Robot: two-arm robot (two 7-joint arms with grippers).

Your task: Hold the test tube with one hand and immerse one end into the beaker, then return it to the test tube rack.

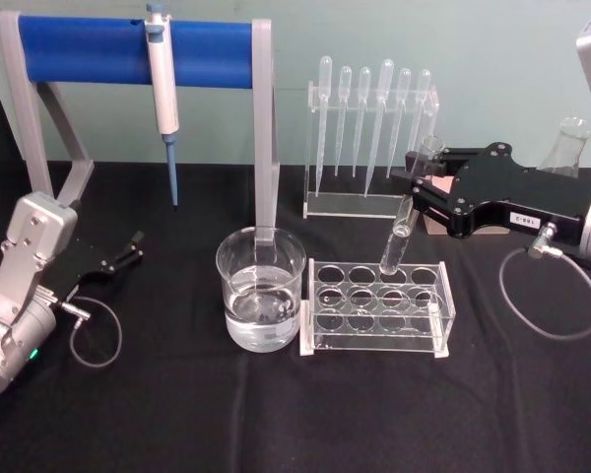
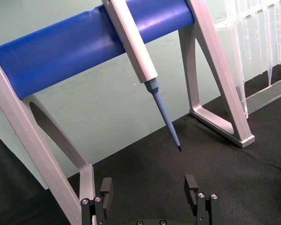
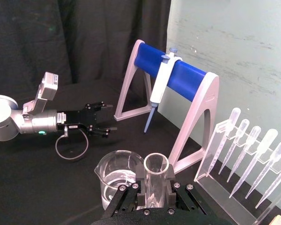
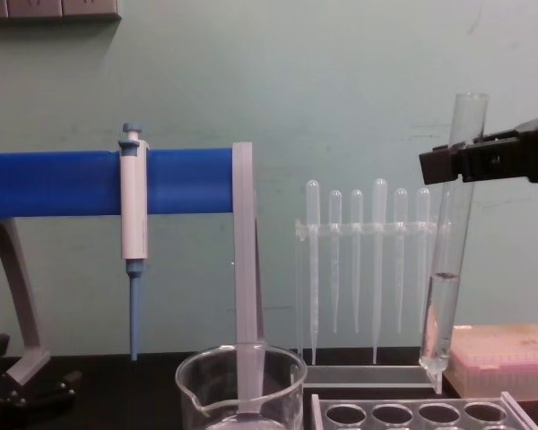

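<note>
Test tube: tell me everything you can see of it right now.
The test tube is a long clear glass tube with an open rim and a round bottom; clear liquid fills roughly its lower third. The right gripper is shut on it just below the rim; nothing else touches it. It hangs slightly tilted, rim leaning to the robot's right, bottom just above the back row of the rack, apart from the beaker beside it.

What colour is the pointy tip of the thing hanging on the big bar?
The pipettor tip is blue, clearest in the left wrist view.
</note>
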